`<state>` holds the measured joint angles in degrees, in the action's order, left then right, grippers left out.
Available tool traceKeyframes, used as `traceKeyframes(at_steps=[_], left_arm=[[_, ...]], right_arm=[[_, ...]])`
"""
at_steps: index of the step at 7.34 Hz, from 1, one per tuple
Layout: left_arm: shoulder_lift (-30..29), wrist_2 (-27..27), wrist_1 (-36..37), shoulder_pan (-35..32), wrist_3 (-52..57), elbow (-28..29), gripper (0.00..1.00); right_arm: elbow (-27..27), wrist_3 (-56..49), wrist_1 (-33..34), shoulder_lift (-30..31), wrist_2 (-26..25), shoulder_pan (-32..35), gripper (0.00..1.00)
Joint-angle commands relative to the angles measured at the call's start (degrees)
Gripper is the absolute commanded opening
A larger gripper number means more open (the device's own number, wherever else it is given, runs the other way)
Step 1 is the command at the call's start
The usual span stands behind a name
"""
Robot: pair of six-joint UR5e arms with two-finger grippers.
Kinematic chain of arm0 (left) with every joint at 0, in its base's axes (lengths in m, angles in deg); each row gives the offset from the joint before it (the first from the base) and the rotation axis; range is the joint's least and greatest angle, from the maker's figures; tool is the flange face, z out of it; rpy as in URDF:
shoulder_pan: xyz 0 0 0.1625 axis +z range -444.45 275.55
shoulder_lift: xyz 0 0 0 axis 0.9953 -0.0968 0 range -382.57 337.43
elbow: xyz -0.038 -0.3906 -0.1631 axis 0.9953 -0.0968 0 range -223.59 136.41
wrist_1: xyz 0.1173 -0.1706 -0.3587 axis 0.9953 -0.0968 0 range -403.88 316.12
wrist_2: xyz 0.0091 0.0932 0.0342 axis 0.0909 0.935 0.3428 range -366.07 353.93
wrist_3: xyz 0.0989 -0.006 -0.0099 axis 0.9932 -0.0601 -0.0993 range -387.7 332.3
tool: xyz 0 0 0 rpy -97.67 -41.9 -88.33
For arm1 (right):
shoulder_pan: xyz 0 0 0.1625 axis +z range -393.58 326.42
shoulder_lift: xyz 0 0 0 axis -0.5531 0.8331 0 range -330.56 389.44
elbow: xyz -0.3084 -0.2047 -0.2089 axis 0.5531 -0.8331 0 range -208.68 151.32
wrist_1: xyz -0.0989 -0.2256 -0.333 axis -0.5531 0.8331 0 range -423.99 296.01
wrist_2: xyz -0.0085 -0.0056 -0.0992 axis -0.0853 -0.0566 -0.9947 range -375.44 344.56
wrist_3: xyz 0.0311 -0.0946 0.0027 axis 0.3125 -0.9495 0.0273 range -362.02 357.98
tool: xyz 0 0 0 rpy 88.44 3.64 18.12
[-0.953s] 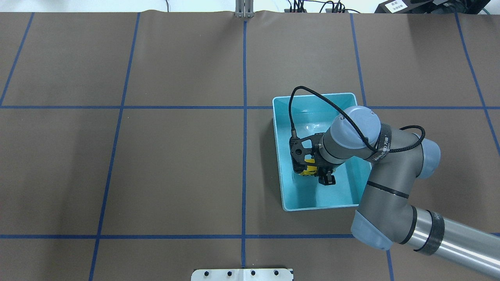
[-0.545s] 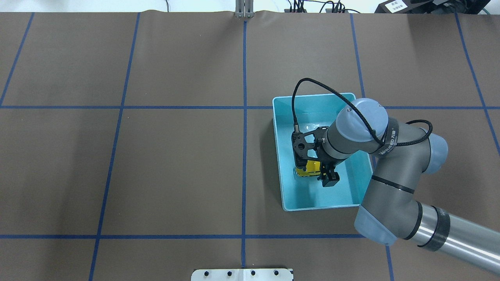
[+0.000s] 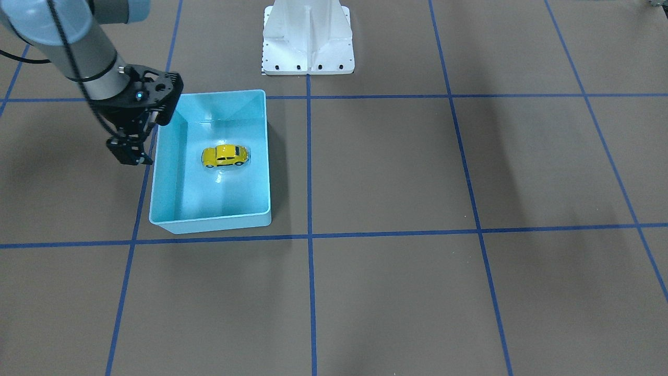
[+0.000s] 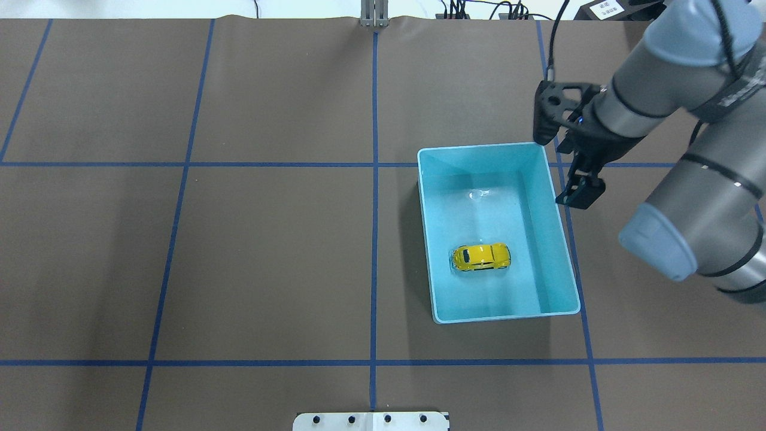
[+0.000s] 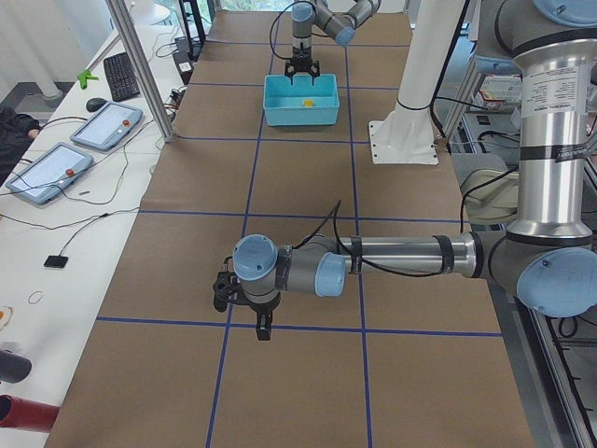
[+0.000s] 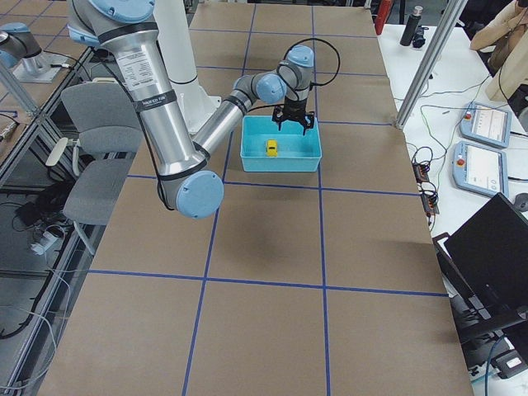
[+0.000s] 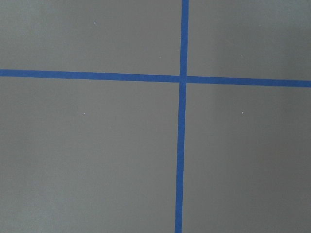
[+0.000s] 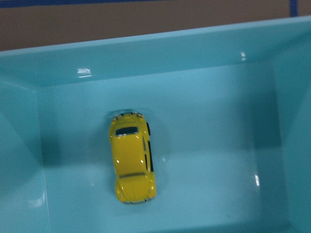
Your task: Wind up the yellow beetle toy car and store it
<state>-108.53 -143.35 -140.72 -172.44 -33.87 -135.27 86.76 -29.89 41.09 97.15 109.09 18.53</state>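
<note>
The yellow beetle toy car stands on its wheels on the floor of the light blue bin, free of any gripper. It also shows in the front view and the right wrist view. My right gripper hangs open and empty above the bin's far right rim, and it shows in the front view too. My left gripper shows only in the exterior left view, high over bare table far from the bin. It is open.
The brown table cover carries a grid of blue tape lines. The white robot base mount stands behind the bin. Tablets and a keyboard lie on the side desk beyond the table edge.
My right gripper has let go of the car, risen out of the bin and moved to its far right. The car stays on the bin floor.
</note>
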Motion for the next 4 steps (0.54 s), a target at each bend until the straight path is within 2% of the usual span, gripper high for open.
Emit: traceKeyframes(at_steps=[1, 2, 4], left_arm=[[0.00, -0.01, 0.07, 0.02, 0.02, 0.00, 1.00], [0.00, 0.08, 0.07, -0.07, 0.02, 0.00, 1.00], [0.00, 0.08, 0.07, -0.07, -0.06, 0.00, 1.00]], right_arm=[[0.06, -0.17, 7.21, 0.93, 1.33, 9.29, 1.00], [-2.30, 0.62, 10.12, 1.98, 1.24, 13.50, 1.00], [-10.01, 3.15, 10.15, 3.73, 3.86, 22.46, 1.00]])
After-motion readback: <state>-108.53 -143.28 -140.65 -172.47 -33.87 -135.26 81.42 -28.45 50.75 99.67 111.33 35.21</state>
